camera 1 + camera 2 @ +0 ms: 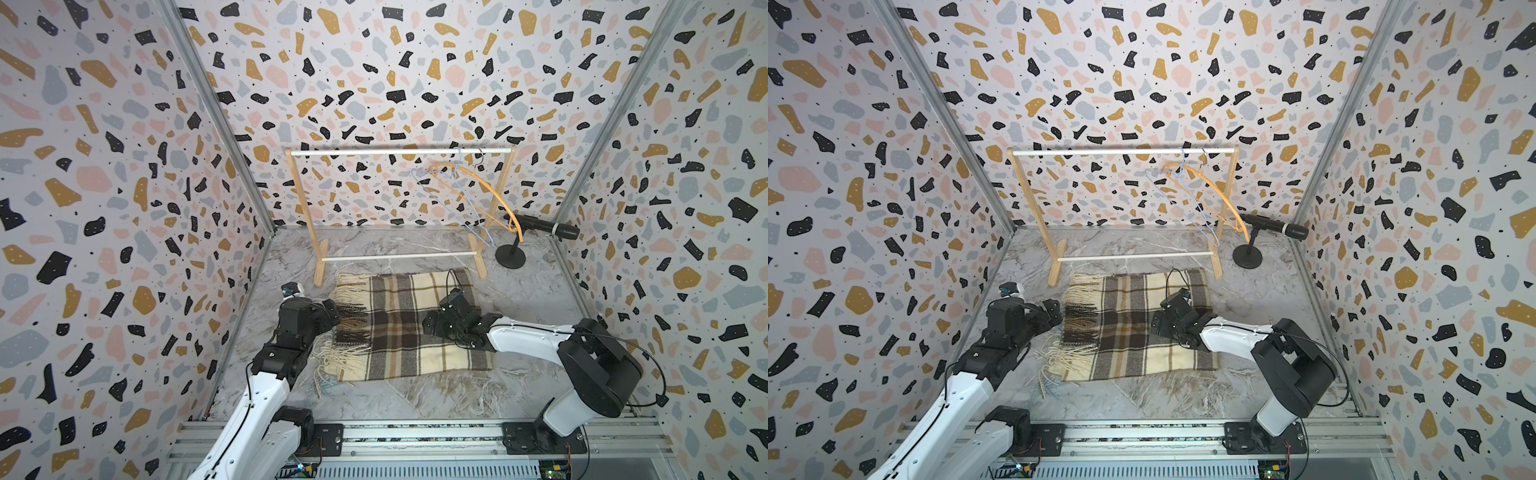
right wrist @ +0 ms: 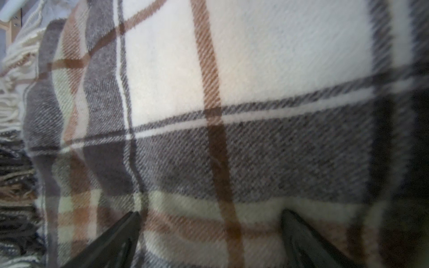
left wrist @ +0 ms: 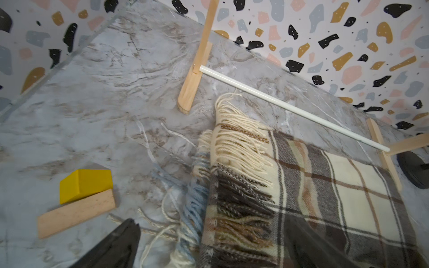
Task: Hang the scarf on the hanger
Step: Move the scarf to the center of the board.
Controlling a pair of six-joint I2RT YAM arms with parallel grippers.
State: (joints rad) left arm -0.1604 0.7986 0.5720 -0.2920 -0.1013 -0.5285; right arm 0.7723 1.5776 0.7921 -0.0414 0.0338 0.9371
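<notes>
Note for you: the scarf (image 1: pixel 409 328) lay folded flat on the bench (image 1: pixel 415 399), just in front of the rack (image 1: pixel 399 152), not yet on the hanger (image 1: pixel 494 193). Your left hand (image 1: pixel 332 312) sat at the scarf's fringed end in front of the rack, spread wide, grasping nothing. Your right hand (image 1: pixel 431 324) hovered low over the plaid, likewise released; contact with the cloth could not be told. The orange hanger hung tilted from the rack's top rail.
</notes>
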